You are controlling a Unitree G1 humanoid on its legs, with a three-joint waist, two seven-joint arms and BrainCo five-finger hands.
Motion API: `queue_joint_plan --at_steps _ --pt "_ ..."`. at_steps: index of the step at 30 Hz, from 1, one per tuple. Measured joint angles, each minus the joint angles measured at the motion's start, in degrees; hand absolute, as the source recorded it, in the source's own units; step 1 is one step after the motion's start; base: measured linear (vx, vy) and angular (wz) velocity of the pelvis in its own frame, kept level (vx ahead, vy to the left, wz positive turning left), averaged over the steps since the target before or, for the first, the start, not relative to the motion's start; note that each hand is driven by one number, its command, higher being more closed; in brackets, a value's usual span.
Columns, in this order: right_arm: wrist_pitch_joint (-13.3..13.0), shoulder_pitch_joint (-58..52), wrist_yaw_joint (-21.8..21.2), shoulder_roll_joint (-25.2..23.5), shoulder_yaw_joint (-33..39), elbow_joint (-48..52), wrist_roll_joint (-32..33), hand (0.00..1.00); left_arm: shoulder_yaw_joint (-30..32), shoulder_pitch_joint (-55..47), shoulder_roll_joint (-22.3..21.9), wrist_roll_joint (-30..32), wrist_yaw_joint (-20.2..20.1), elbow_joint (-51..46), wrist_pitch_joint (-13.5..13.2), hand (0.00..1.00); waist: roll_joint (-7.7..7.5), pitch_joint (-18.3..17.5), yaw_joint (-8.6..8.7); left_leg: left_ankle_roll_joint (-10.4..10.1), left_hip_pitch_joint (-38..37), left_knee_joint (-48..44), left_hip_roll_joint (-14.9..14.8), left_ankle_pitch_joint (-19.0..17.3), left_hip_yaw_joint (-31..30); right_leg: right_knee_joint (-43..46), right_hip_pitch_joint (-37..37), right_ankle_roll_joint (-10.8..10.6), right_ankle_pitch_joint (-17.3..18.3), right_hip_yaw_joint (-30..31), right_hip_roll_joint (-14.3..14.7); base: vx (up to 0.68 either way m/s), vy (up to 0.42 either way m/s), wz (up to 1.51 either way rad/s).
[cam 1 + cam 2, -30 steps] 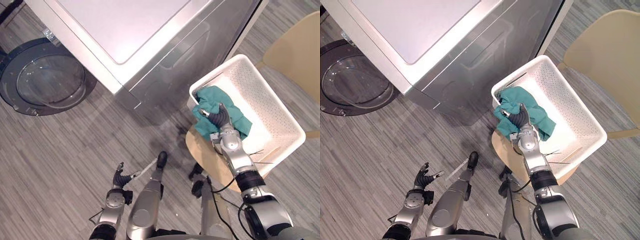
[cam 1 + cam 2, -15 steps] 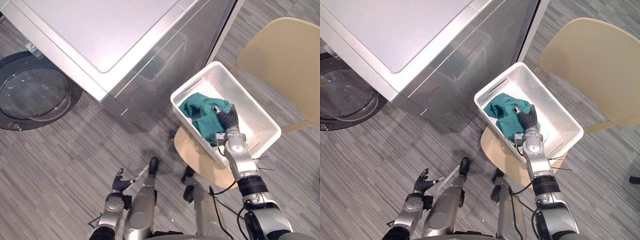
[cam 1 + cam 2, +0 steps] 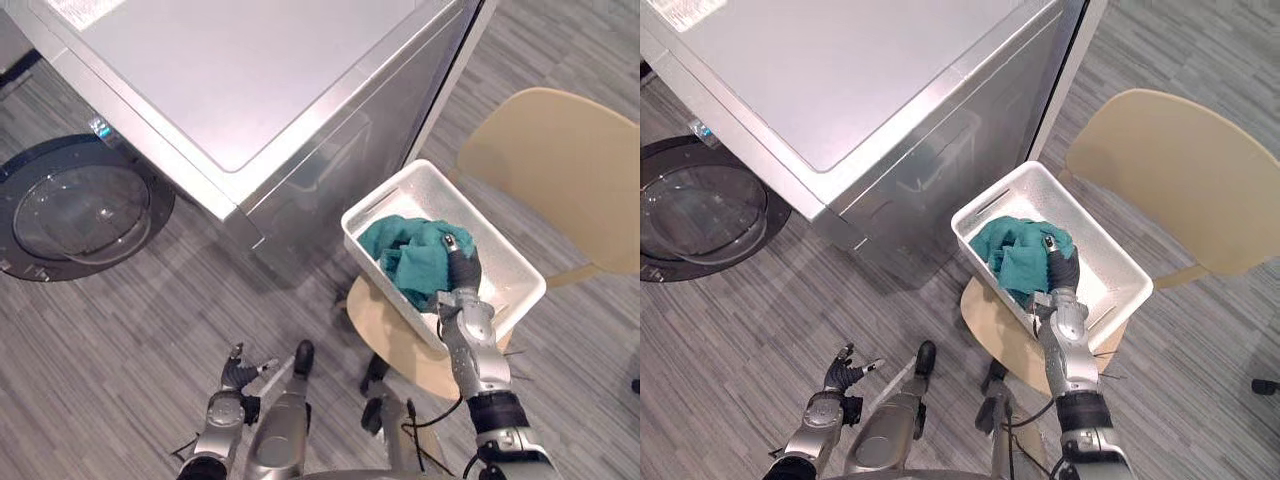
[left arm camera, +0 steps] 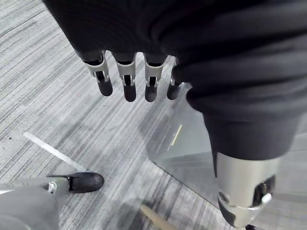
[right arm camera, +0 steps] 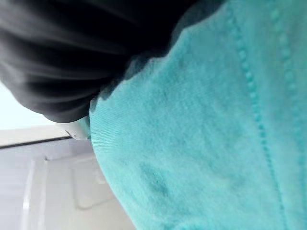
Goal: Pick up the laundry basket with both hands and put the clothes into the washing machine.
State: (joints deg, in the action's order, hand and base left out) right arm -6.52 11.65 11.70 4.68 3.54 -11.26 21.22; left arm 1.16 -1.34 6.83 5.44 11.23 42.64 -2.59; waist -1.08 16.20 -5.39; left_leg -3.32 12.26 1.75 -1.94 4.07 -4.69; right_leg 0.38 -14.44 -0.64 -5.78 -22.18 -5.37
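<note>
First, washer door [image 3: 85,205]: open at far left of the head view, round the machine's corner from the basket.
Left hand [image 3: 236,372]: low at lower left above the floor [image 3: 130,320], fingers [image 4: 125,76] straight and slack, holding nothing, well apart from the basket.
Washing machine [image 3: 270,70]: across the upper middle, grey side panel facing the basket.
Chair seat: round and wooden, right of centre, carrying the basket; seemingly the narrower of the two, so probably overhung on the far side.
Laundry basket [image 3: 500,268]: white, on the chair seat, just beside the machine's side panel, no hand on its rim.
Teal cloth [image 3: 410,262]: bunched in the basket's left end.
Right hand [image 3: 462,268]: inside the basket, down on the cloth; fingers closed, gripping it.
Chair [image 3: 555,175]: tan, at right, its seat under the basket.
Risk, tipping: cloth hauled up one-handed and catching the rim, dragging the basket off the chair seat.
Risk, dropping: weak hold plus the long way round to the door, cloth ending on the floor.
Risk, no steadying: left hand too far off to brace anything.
</note>
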Motion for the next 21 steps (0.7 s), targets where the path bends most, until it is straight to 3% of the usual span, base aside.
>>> queue_joint_plan --at_steps 7,10,13,14,15,16,18,20,21 --pt "-3.82 -5.46 -3.19 -2.25 -0.23 15.46 5.52 1.00 1.79 -4.70 0.07 0.17 -0.02 3.04 1.09 0.00 -1.17 -5.15 0.18 0.22 -4.88 -0.05 -0.83 -2.72 3.84 -2.24 3.71 0.15 -0.37 3.90 1.42 0.10 0.009 -0.32" --pt "-4.52 -4.76 -4.29 -2.20 -2.05 19.90 5.91 1.00 2.31 -5.19 0.00 0.24 -0.02 3.94 1.10 0.00 -1.59 -5.70 -0.20 0.32 -6.64 -0.86 -1.00 -3.69 6.92 -2.16 4.28 0.29 -0.71 7.12 1.81 0.05 0.020 -0.54" --pt "-4.63 -4.45 -4.66 -2.29 -4.35 22.17 5.90 1.00 3.10 -5.27 -0.12 0.22 -0.03 3.83 1.06 0.00 -1.48 -5.75 0.54 1.24 -6.27 -4.91 -1.15 -5.44 7.97 1.39 3.43 -0.67 -0.20 9.45 1.49 0.00 0.043 -0.38" --pt "-4.63 -4.43 -4.76 -2.38 -4.42 23.26 5.88 1.00 3.65 -4.72 -0.16 0.19 -0.05 3.82 1.01 0.00 -1.17 -5.89 0.41 1.48 -5.08 -6.26 -1.80 -5.55 8.04 2.03 3.29 -2.29 -0.20 11.39 1.59 -0.02 0.035 0.02" --pt "-5.18 -4.48 -4.76 -2.54 -4.40 25.02 5.88 1.00 4.54 -4.29 -0.12 0.07 -0.02 3.25 0.76 0.00 -0.88 -5.86 0.54 1.66 -5.12 -6.55 -2.27 -5.70 7.19 13.09 0.70 -1.02 7.12 12.34 0.52 0.00 0.029 0.41" --pt "-6.14 -4.50 -4.76 -2.55 -4.06 25.79 5.72 1.00 5.30 -4.31 -0.06 -0.17 0.02 1.89 0.28 0.00 -1.02 -5.93 0.82 1.65 -4.90 -6.96 -1.94 -5.69 5.93 22.35 0.52 -1.63 12.73 12.52 -1.54 0.02 -0.018 0.54" --pt "-6.84 -4.26 -4.77 -2.56 -4.60 26.20 5.14 1.00 6.22 -4.72 -0.37 -0.40 0.28 0.87 0.11 0.00 -1.53 -6.34 0.10 1.64 -3.93 -8.56 -1.44 -5.69 4.55 25.06 3.29 -4.08 16.07 13.95 -3.17 -0.02 -0.085 0.59" --pt "-6.92 -3.50 -4.86 -2.48 -5.42 26.20 5.07 1.00 6.41 -5.12 -0.45 -0.84 0.64 -1.00 -0.24 0.00 -2.12 -6.97 -1.13 1.61 -0.94 -10.68 -1.02 -5.70 3.31 20.40 5.26 -4.81 17.77 15.14 -3.15 -0.10 -0.186 0.46" --pt "-6.96 -2.39 -4.59 -2.07 -5.84 26.15 4.75 1.00 7.03 -5.08 -1.00 -1.33 1.13 -2.33 -0.47 0.00 -1.69 -7.28 -1.94 1.30 2.12 -12.14 -1.35 -5.51 2.53 15.75 5.62 -4.55 18.18 14.05 -2.31 -0.17 -0.217 0.58"
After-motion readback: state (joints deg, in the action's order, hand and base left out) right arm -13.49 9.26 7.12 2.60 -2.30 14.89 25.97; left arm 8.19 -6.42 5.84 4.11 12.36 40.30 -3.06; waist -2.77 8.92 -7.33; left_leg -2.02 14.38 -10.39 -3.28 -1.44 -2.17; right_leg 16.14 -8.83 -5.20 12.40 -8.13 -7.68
